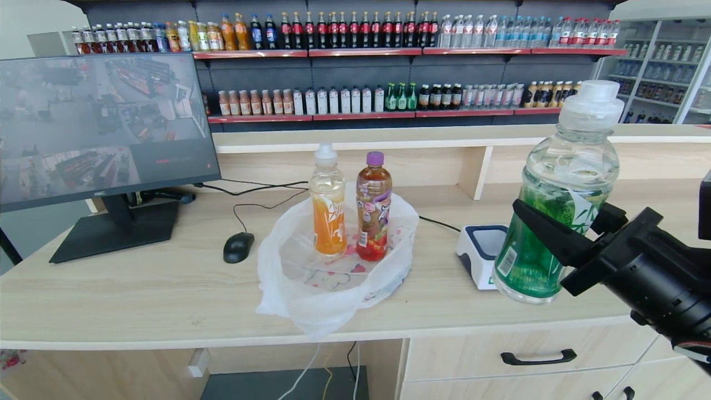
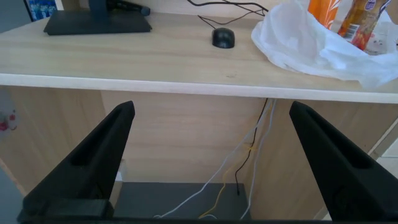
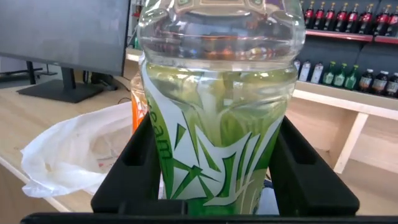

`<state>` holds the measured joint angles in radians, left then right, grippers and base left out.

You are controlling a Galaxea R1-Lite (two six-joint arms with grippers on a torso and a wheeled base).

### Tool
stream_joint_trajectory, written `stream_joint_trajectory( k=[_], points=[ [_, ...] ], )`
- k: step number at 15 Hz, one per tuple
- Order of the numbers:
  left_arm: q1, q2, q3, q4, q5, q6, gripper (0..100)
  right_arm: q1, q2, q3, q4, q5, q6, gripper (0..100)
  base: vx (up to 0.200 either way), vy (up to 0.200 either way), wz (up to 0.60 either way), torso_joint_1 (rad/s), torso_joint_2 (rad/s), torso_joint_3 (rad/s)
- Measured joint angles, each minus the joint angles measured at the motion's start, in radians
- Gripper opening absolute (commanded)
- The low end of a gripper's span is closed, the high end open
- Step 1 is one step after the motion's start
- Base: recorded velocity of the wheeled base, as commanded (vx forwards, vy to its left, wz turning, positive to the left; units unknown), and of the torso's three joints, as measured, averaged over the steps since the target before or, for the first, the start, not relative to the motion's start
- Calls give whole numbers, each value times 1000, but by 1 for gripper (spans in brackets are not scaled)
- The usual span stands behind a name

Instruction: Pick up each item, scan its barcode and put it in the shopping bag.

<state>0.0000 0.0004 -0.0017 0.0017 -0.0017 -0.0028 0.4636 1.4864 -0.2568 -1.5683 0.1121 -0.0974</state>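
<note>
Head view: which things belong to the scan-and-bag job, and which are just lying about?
Job: green bottle held in the right gripper; barcode scanner; shopping bag; orange bottle and purple-capped bottle standing in it.
Lying about: monitor; mouse; shelved drinks behind.

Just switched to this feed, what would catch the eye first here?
First, the green bottle clamped upright in the right gripper, by the scanner on the right of the counter. Next, the white shopping bag at mid-counter, with an orange bottle and a purple-capped bottle standing in it.
</note>
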Motion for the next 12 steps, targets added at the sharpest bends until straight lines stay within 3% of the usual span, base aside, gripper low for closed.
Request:
stream_joint_trajectory(
  k=[1,8,12],
  points=[
    [0,0,0,0,0,0,100,0,0,0,-1,0,0,0,0,200,0,2,2,2],
    [0,0,0,0,0,0,100,28,41,-8,-3,-1,0,0,0,0,0,0,0,0],
    [0,0,0,0,0,0,100,59,129,-87,-1,-1,2,0,0,0,0,0,0,0]
  ],
)
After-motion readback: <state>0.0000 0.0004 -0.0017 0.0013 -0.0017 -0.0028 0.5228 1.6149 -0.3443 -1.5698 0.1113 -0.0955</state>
